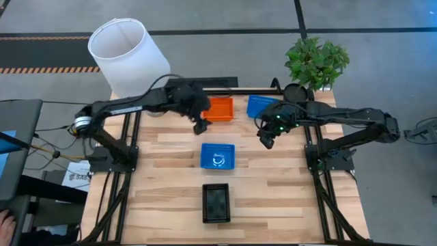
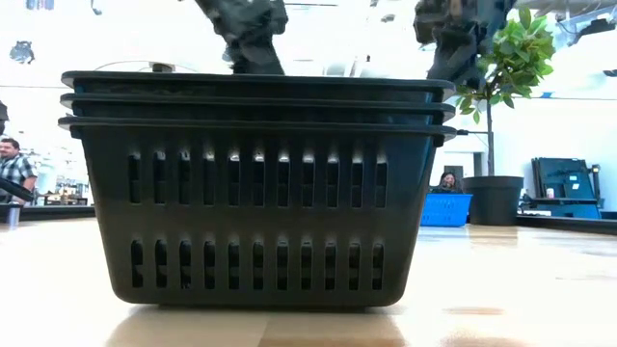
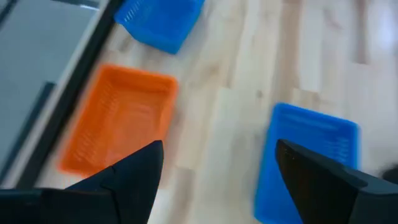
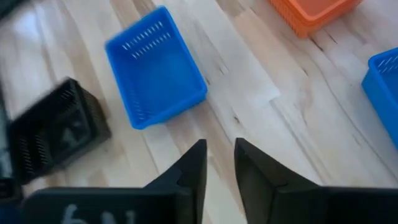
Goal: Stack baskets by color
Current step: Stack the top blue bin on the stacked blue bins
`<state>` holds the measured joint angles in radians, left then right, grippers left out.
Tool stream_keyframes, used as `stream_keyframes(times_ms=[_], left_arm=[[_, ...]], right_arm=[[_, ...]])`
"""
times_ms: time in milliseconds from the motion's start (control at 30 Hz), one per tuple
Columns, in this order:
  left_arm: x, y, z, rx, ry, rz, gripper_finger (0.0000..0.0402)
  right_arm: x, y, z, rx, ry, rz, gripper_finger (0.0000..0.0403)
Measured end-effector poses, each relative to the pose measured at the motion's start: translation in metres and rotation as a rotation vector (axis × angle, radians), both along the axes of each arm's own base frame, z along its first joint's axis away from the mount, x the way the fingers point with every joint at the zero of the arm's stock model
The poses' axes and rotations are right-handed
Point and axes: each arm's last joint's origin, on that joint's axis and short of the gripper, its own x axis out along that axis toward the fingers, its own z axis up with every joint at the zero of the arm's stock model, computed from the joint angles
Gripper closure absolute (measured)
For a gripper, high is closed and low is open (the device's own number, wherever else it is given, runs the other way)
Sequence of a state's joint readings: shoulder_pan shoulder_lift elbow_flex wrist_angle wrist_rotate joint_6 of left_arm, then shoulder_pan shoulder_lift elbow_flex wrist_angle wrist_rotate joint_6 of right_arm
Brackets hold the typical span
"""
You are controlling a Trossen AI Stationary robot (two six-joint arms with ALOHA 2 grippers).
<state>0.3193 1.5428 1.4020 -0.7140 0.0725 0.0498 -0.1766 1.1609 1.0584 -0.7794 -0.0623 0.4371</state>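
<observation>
A stack of three nested black baskets rests on its base near the table's front edge. One blue basket sits at the table's middle. An orange basket and another blue basket stand side by side at the far edge. My left gripper hovers wide open just near of the orange basket, with nothing between its fingers. My right gripper hangs above the bare wood right of the middle blue basket, its fingers a little apart and empty.
A white lampshade stands off the table's far left corner, and a potted plant with a small black pot at the far right corner. Bare wood lies left and right of the baskets. People show in the room behind.
</observation>
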Motion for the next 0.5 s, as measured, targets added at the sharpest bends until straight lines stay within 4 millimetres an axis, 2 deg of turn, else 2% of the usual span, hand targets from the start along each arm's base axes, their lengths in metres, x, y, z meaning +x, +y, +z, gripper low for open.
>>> stream_keyframes(times_ms=[233,333,500], left_arm=[[-0.046,-0.05,-0.014,-0.066,-0.088,0.044,0.0128],[-0.057,-0.064,-0.022,-0.05,-0.134,0.06,0.0131],[-0.067,-0.076,-0.027,-0.028,-0.186,0.094,0.0132]], right_arm=[[0.022,-0.021,-0.029,-0.064,0.132,0.081,0.0249],[0.031,-0.037,-0.044,-0.104,0.184,0.117,0.0222],[0.042,-0.07,-0.068,-0.208,0.308,0.12,0.0194]])
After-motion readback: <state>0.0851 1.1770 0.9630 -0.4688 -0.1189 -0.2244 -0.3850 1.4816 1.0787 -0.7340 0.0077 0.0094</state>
